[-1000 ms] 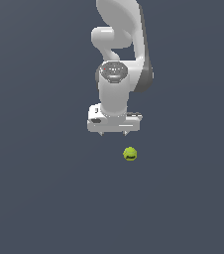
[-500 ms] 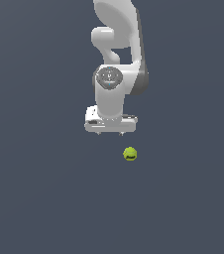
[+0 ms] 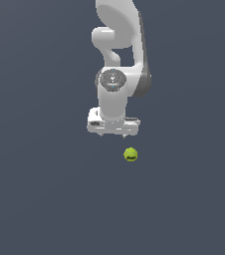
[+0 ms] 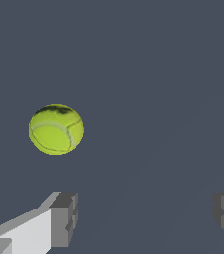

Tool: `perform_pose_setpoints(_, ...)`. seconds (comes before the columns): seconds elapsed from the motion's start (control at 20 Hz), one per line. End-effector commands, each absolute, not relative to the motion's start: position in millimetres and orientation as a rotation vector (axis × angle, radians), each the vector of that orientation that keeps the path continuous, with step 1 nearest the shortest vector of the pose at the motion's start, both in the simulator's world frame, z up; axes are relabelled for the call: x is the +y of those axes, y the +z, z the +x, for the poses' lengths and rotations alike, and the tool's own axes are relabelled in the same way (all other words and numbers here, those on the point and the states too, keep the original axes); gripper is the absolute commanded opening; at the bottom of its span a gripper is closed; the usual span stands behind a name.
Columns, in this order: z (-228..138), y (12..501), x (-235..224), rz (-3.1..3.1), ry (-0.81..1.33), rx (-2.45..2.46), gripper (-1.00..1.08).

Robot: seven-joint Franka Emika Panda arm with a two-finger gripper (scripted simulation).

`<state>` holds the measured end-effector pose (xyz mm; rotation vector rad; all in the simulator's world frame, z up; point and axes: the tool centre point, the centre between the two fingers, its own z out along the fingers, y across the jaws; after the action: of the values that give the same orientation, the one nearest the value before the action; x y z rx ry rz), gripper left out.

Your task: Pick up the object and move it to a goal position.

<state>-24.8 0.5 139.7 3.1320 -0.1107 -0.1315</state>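
White gripper [image 3: 113, 133] jaws spread wide, empty; small yellow-green ball [image 3: 130, 154] lies just beyond fingertips [image 4: 64, 218], untouched.

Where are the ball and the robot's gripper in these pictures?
ball [image 3: 130, 154], exterior view, middle of its yellow-green surface
gripper [image 3: 113, 133], exterior view, midway between its fingertips
ball [image 4: 56, 129], wrist view, its centre

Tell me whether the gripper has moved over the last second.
Yes. In the exterior view the gripper has shifted slightly toward that view's bottom, closer to the ball, which lies where it did before.
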Motion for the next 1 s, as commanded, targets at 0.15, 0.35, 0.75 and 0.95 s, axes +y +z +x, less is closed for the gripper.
perform_pose_setpoints(0.15,-19,134,11,3.125,-0.115,-0.222,1.00)
perform_pose_setpoints(0.35,-12,128,23,3.114,-0.097,-0.336,1.00)
perform_pose_setpoints(0.75,1,113,49,3.074,-0.056,-0.603,1.00)
perform_pose_setpoints(0.95,6,106,63,3.049,-0.037,-0.731,1.00)
